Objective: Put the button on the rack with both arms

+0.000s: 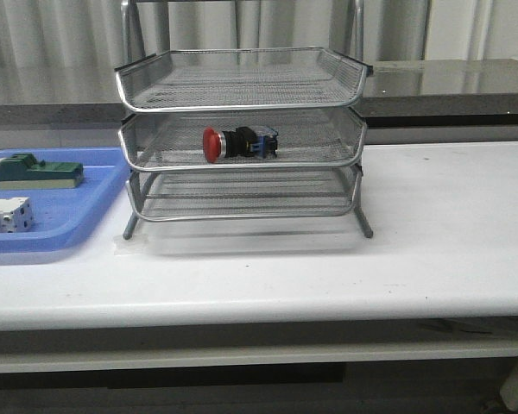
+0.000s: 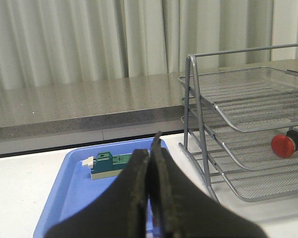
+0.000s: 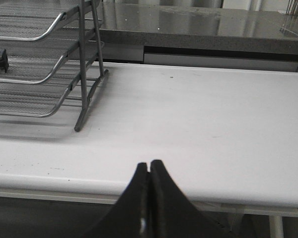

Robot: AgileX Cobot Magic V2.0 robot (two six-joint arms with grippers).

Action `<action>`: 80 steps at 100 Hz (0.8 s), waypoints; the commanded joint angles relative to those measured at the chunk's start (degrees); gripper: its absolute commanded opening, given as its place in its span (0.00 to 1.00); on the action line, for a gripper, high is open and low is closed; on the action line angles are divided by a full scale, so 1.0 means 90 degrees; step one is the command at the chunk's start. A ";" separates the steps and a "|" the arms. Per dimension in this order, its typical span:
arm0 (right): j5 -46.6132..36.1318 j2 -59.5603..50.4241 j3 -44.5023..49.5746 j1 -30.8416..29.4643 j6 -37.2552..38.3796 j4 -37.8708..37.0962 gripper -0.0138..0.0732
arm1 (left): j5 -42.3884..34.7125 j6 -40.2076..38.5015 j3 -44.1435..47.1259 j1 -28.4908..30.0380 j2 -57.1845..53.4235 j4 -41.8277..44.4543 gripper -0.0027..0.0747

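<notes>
Nearest the cameras: both grippers, each seen only in its own wrist view, neither in the front view. Left gripper: jaws clenched, fingers pressed together, nothing between them; it hangs over the near edge of the blue tray, pointing toward the far counter. Right gripper: jaws likewise clenched and empty, held over the front edge of the white table, well apart from the rack.

On the table, left side: one blue tray holding two parts — one white switch block nearer, one green flat component farther back.

Just beside the tray, one rack, three wire-mesh tiers stacked on chrome legs. One button lies on its side in the middle tier, red head to the robot's left, blue-black block to the right. Top and bottom tiers show only mesh.

Behind: grey counter, pale curtains.
</notes>
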 commanded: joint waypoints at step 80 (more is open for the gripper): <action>-0.0536 -0.0108 0.0018 -0.0024 -0.0012 -0.0098 0.09 | 0.1050 -0.2075 0.0227 0.0644 -0.1243 0.2206 0.01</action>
